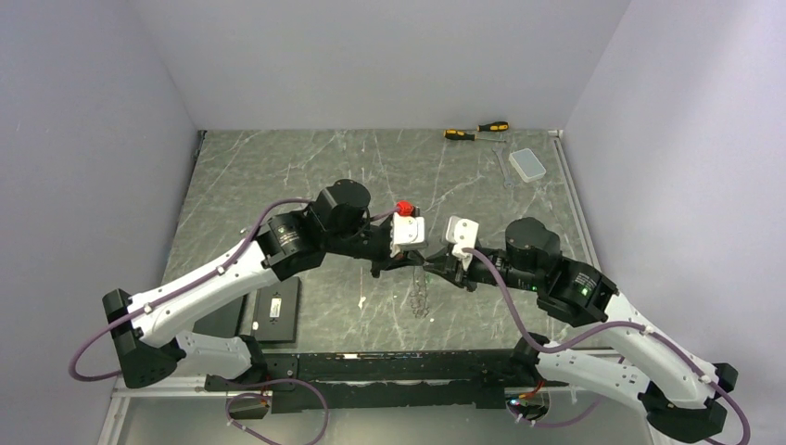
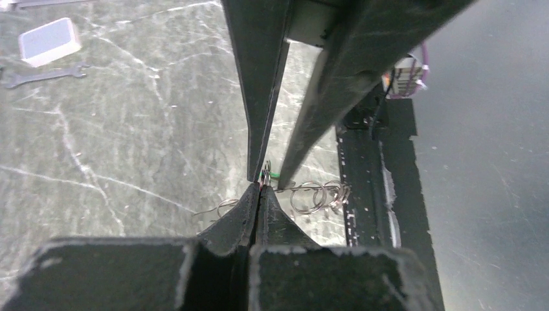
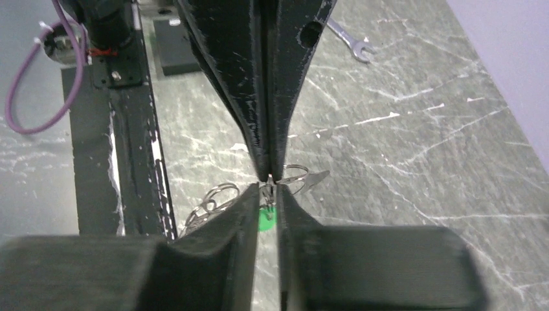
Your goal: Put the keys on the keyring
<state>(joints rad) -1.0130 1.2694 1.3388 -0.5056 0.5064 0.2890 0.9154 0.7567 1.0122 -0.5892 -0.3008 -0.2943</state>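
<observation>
Both grippers meet tip to tip over the middle of the table. A tiny key with a bright green head (image 3: 266, 218) (image 2: 272, 174) hangs between the fingers of my right gripper (image 3: 267, 189) (image 1: 434, 269), which stand a narrow gap apart. My left gripper (image 2: 261, 188) (image 1: 414, 265) is shut at the spot where the key's metal end meets thin wire. That wire belongs to the keyring (image 2: 309, 197) (image 3: 217, 194) (image 1: 422, 298), a string of thin metal loops trailing to both sides of the tips. I cannot tell exactly what is pinched.
A silver wrench (image 2: 42, 76) (image 3: 349, 40) and a clear box (image 1: 528, 164) lie at the far right. Yellow-and-black screwdrivers (image 1: 477, 131) rest by the back wall. A flat black box (image 1: 276, 311) sits near the left arm. A black rail (image 2: 366, 175) runs along the near edge.
</observation>
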